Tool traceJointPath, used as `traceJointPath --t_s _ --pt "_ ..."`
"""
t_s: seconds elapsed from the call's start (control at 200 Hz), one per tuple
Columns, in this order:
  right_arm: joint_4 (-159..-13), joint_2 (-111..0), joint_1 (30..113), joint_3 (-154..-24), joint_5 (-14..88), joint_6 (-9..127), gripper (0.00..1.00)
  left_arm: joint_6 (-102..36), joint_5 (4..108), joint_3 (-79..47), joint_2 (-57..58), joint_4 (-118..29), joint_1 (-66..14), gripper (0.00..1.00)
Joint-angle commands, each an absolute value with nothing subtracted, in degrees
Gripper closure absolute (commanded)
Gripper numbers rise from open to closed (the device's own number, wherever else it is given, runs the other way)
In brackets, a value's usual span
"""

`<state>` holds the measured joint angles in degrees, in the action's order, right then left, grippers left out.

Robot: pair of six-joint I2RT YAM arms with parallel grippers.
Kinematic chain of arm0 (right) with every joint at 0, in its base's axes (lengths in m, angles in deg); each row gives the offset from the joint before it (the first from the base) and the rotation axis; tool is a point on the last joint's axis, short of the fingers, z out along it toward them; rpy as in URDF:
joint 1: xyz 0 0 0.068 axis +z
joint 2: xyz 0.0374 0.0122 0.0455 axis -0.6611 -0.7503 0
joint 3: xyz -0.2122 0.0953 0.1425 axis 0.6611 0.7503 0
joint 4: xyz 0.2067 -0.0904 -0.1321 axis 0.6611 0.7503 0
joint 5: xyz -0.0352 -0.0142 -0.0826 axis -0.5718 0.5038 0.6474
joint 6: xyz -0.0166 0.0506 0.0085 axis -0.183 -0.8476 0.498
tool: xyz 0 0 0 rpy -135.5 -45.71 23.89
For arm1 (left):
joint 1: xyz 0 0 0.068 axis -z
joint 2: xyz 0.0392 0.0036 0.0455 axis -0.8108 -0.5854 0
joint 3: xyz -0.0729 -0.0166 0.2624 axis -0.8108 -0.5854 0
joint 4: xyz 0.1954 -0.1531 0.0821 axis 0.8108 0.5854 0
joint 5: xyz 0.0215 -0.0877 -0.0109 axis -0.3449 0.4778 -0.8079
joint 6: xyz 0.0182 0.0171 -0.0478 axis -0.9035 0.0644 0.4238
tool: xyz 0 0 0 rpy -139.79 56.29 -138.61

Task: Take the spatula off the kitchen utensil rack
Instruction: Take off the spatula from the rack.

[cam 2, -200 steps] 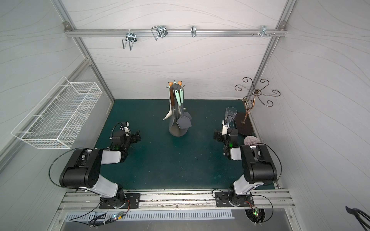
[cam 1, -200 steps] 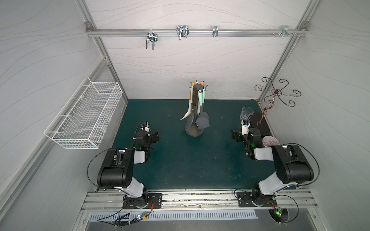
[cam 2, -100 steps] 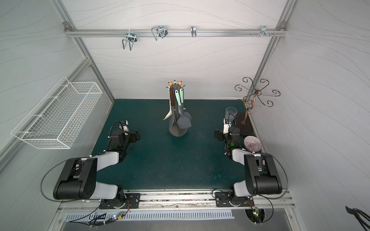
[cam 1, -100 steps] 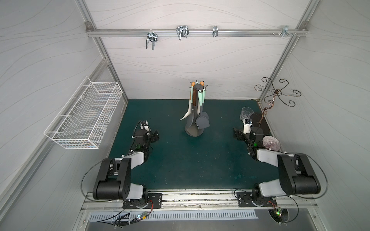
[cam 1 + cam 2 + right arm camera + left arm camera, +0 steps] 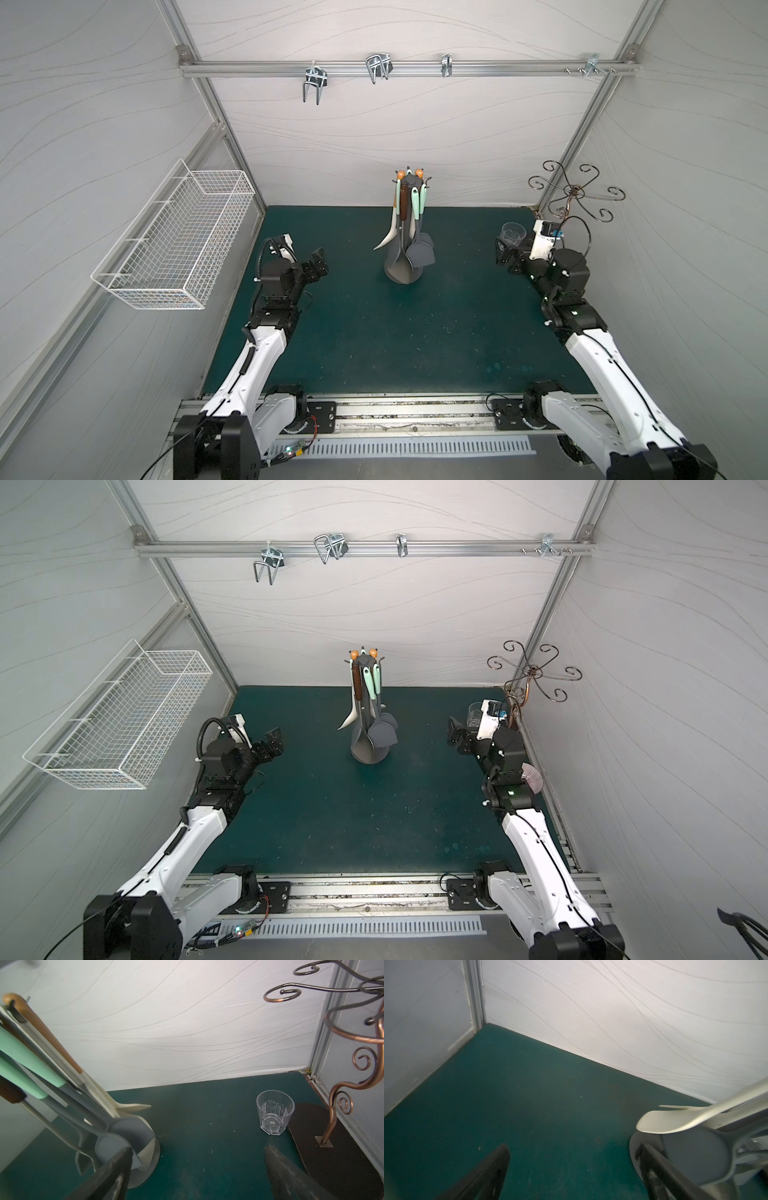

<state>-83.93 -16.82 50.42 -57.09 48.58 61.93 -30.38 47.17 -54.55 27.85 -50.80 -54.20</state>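
Observation:
The dark grey kitchen utensil rack (image 5: 402,277) (image 5: 369,757) stands at the middle back of the green mat, its hook crown (image 5: 409,179) on top. Several utensils hang from it: a grey spatula (image 5: 423,258) (image 5: 383,737) with a mint handle, a grey spoon (image 5: 400,266) and a cream-white blade (image 5: 384,243) (image 5: 675,1120) (image 5: 133,1108). My left gripper (image 5: 318,264) (image 5: 274,744) (image 5: 575,1159) hovers open and empty to the left of the rack. On the rack's right, my right gripper (image 5: 505,257) (image 5: 457,735) (image 5: 199,1157) is open and empty too.
A clear glass (image 5: 512,235) (image 5: 274,1112) stands just behind the right gripper. A copper scrolled wire stand (image 5: 575,195) (image 5: 332,1113) fills the back right corner. A white wire basket (image 5: 174,241) hangs on the left wall. A rail with metal hooks (image 5: 378,68) crosses the back wall.
Both arms have unfolded from their tucked pose and stretched forward. Each gripper has shifted slightly toward the back wall and stayed open.

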Motion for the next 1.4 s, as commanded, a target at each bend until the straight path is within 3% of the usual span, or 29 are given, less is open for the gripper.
traceJointPath --t_s 0.0,0.23,0.345,0.465,0.725,0.855,1.065,1.396 --pt "-68.6 -15.2 50.1 -58.7 45.3 56.5 0.01 -20.0 53.5 -50.6 30.6 -46.5 -53.4 0.0" --pt "-71.1 -12.1 41.8 -54.2 33.5 48.5 0.01 -15.4 67.4 -48.1 33.2 -37.6 -52.8 0.0" --pt "-76.2 -12.3 39.7 -52.0 25.5 46.8 0.01 -13.6 72.5 -51.7 35.5 -43.1 -52.7 0.0" --pt "-80.9 -13.1 41.1 -50.6 21.9 47.5 0.01 -2.9 68.4 -61.5 37.2 -55.6 -53.4 0.0" --pt "-83.6 -18.8 55.2 -51.8 27.7 55.6 0.02 -0.9 71.3 -67.0 23.4 -72.5 -50.6 0.0" --pt "-86.9 -21.5 61.1 -52.1 30.7 59.2 0.12 -4.6 70.4 -64.6 20.2 -70.6 -45.6 0.0" --pt "-97.1 -26.4 68.7 -51.3 35.4 64.0 0.29 -17.9 60.1 -61.8 24.1 -61.4 -32.5 0.0" --pt "-107.6 -36.1 76.0 -55.4 44.0 70.5 0.35 -23.6 53.0 -62.9 29.3 -59.7 -25.6 0.0"
